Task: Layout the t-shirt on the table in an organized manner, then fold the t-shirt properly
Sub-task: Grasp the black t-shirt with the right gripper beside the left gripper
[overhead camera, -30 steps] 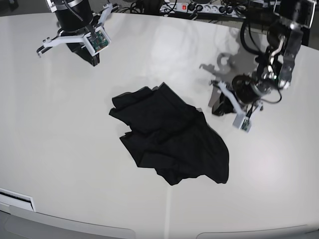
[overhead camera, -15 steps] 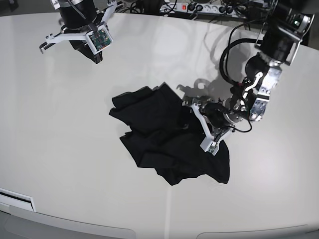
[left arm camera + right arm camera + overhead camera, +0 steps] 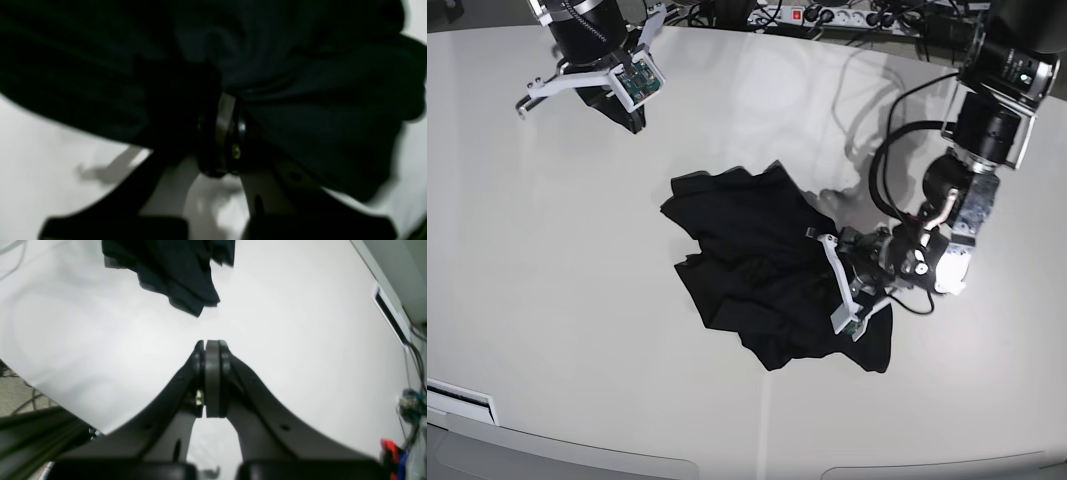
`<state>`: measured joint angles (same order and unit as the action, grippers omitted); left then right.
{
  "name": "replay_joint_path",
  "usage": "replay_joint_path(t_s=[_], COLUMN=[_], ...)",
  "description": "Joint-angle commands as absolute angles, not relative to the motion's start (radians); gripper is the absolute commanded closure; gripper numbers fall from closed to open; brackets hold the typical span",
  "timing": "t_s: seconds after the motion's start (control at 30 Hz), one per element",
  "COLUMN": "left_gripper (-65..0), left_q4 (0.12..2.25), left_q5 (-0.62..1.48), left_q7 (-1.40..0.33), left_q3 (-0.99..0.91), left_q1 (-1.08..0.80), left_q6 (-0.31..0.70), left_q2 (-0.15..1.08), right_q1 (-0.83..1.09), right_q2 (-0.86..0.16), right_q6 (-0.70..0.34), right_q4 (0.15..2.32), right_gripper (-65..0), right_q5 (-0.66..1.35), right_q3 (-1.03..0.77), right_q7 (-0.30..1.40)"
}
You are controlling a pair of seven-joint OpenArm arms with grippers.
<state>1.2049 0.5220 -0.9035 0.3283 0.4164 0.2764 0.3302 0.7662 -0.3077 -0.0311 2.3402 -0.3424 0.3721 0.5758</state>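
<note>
**My left hand clenched in the shirt, my right idle over bare counter**

Nearest to me the white counter lies bare, its curved edge running along the bottom of the base view. Just beyond that sits the t-shirt, a crumpled black heap near the middle of the counter, bunched in folds rather than spread flat, with one lobe trailing toward the near right.

My left hand is down on the heap's right side, reaching in from the right of the base view. In my left wrist view its fingers are pressed together and dark cloth is gathered tight around and over their tips, so I am grasping a fold of the t-shirt. White counter shows on both sides below the fabric.

Farther off, at the far left, my right hand hangs above the counter, well apart from the shirt. Its wrist view shows the pads closed flat on each other with nothing between them.

Along the far edge lies a power strip among cables.
</note>
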Motion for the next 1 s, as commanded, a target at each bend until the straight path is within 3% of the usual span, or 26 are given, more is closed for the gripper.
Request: replay_joint_path(t_s=[0.0,0.03,0.2,0.3,0.57,0.87,0.97], left_gripper=[0.0,0.0,0.0,0.0,0.0,0.0,0.0], left_q4=[1.258,1.29,1.335,1.333,1.333,1.333,1.333], left_q5=[0.562,0.585,0.64,0.636,0.545,0.532,0.523], left_q7=[-0.914,-0.944,-0.982,-0.994,-0.988,-0.988,-0.988], left_q3=[0.324,0.324,0.324,0.324,0.324,0.324,0.324], left_q1=[0.45,0.45,0.442,0.417,0.353,0.299,0.299], left_q6=[0.3,0.323,0.39,0.39,0.39,0.39,0.39], left_q2=[0.342,0.353,0.389,0.406,0.435,0.435,0.435], right_q1=[0.757,0.741,0.651,0.584,0.387,0.2,0.168], right_q2=[-0.311,-0.311,-0.311,-0.31,-0.302,-0.168,-0.125], right_q6=[-0.035,-0.046,-0.064,-0.1,-0.193,-0.328,-0.318], right_q4=[2.356,2.356,2.356,2.323,2.042,1.776,1.72], right_gripper=[0.0,0.0,-27.2,-34.3,-34.8,-34.7,-34.7], right_q5=[-0.334,-0.317,-0.204,-0.137,0.064,0.259,0.255], right_q3=[0.372,0.372,0.372,0.373,0.373,0.373,0.373], right_q7=[0.548,0.545,0.508,0.507,0.482,0.49,0.503])
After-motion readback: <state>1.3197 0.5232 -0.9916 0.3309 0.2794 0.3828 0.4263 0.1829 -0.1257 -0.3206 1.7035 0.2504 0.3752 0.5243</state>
